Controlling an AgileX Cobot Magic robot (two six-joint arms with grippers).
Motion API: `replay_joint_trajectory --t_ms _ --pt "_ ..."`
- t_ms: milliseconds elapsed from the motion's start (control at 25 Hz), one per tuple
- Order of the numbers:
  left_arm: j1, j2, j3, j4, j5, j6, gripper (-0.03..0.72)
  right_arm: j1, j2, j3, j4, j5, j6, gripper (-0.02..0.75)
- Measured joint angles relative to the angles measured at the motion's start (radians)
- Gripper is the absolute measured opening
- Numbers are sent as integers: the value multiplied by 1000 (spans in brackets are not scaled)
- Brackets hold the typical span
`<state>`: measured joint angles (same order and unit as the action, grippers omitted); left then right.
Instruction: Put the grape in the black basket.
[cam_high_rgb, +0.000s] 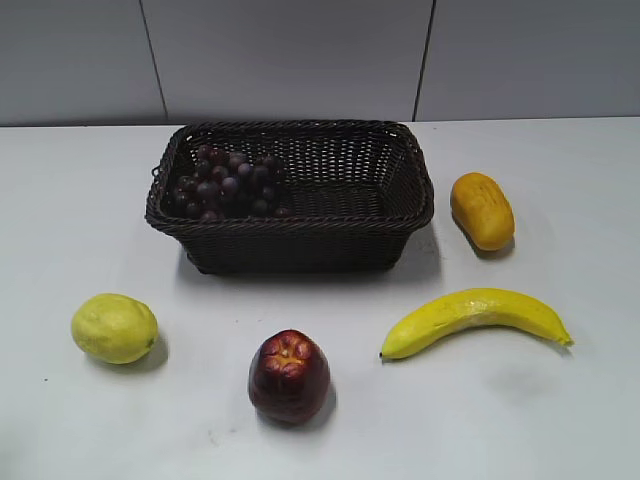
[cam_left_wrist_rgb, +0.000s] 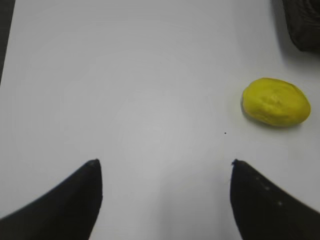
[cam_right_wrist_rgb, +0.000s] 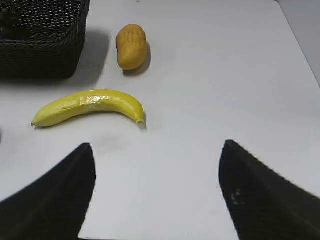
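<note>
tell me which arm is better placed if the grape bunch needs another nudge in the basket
Left, though neither looks needed. The grape already lies in the left end of the black basket. The left gripper is open near the lemon on that side; the right gripper faces the banana.

Legible text, labels, brands, numbers, signs: none on any item, surface or wall in all views.

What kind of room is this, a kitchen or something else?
Probably a robot test bench, not a kitchen: a bare white table against a plain grey panelled wall, with fruit spaced neatly around a black basket, and open black fingers at the cameras' edges.
</note>
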<state>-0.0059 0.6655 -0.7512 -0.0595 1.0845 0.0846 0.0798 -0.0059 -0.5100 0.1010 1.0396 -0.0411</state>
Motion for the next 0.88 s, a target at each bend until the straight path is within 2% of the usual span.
replay_joint_trajectory --t_ms 200,440,560,880 --pt "0 -246 123 8 -3 0 594 0 0 0 0 0 0 585" --pt "0 -439 224 21 6 0 594 0 0 0 0 0 0 585" --pt "0 -480 268 43 3 1 594 0 0 0 0 0 0 585" --pt "0 -485 272 50 -1 3 587 0 0 0 0 0 0 586"
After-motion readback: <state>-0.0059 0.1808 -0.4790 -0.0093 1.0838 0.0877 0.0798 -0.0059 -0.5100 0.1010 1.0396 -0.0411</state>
